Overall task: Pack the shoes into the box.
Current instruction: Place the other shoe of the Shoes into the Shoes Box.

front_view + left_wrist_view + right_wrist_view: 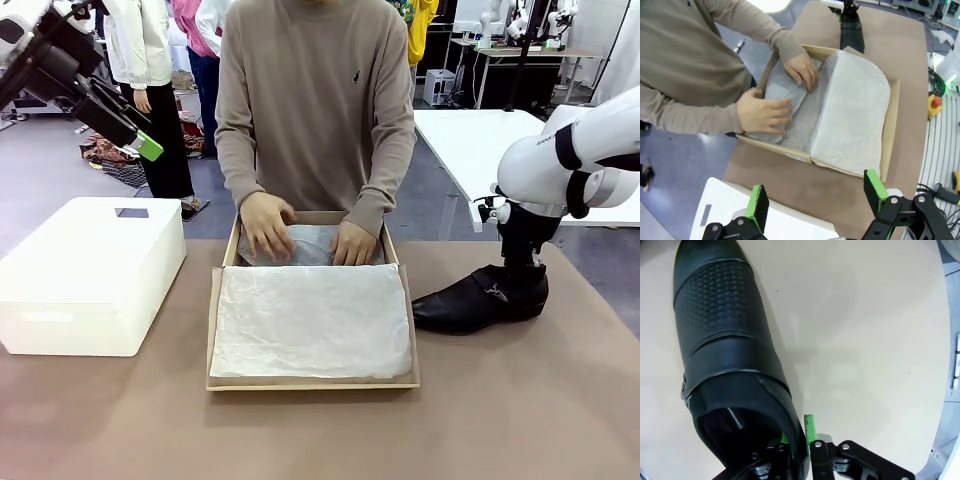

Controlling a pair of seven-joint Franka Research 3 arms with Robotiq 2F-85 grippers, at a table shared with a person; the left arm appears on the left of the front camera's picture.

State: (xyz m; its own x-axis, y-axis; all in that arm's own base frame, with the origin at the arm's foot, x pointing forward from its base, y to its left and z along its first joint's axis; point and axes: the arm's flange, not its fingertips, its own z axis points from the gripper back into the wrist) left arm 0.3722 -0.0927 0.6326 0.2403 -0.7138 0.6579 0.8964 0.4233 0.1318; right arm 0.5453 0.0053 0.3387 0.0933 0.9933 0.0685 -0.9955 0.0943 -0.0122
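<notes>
Nearest, bare brown tabletop [500, 430]. Next, dead centre, the tan-brown cardboard shoebox [312, 382], open, with crumpled white tissue paper [310, 320] spread across its near part.

Just off to its right, outside it and flat on the tabletop, toe aimed at the shoebox: one glossy black leather dress shoe [465, 303], pointed at the front. Clamped on that shoe's heel rim, the right gripper [799, 437], fingers drawn narrow, one inside the collar and one green-padded finger [810, 426] outside it.

Over on the left, apart from the shoebox, a large white rounded box [90, 270].

Further back, in the far end of the shoebox, a person's hands [265, 225], pressed flat on the paper.

Farthest and highest, up at the left above the white box, the left gripper [817, 197], fingers [759, 206] spread wide.
</notes>
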